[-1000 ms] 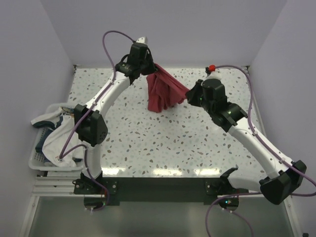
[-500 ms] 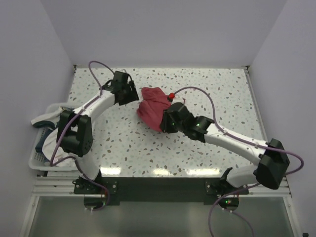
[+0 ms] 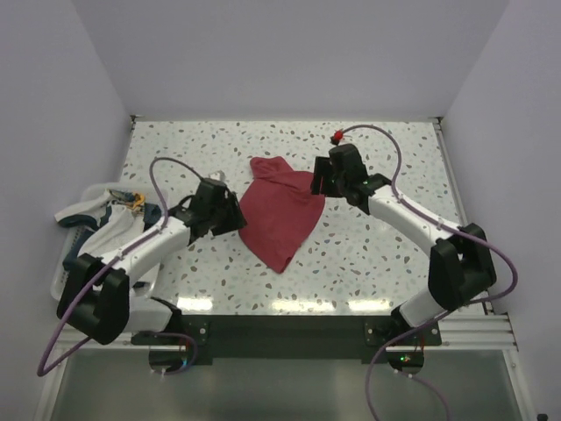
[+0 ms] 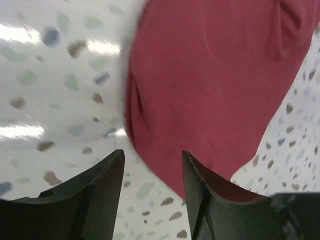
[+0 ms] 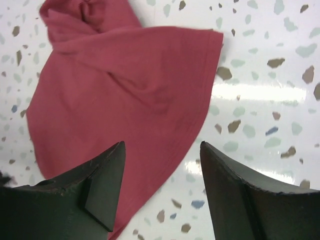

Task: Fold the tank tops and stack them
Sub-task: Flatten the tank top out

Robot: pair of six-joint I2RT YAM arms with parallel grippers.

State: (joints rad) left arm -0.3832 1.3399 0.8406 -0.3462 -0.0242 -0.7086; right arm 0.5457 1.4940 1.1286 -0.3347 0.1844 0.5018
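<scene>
The red tank top (image 3: 280,215) lies spread mid worktop (image 3: 377,254); left gripper (image 4: 152,160) and right gripper (image 5: 162,150) gape empty, so folding likely needs edge grasps.

So the flat tank top (image 3: 280,215) lies mid-bench (image 3: 377,246). The left claw (image 3: 238,213) is just off its left edge, and the right claw (image 3: 317,178) is by its far right corner. The second tank top (image 3: 95,239) sits heaped in the basket (image 3: 61,288) at the bench's left edge.

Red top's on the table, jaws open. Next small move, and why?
Probably lower the right gripper onto the red top edge below it and pinch: the top lies bunched at its far end, flat elsewhere, and the jaws are open.
</scene>
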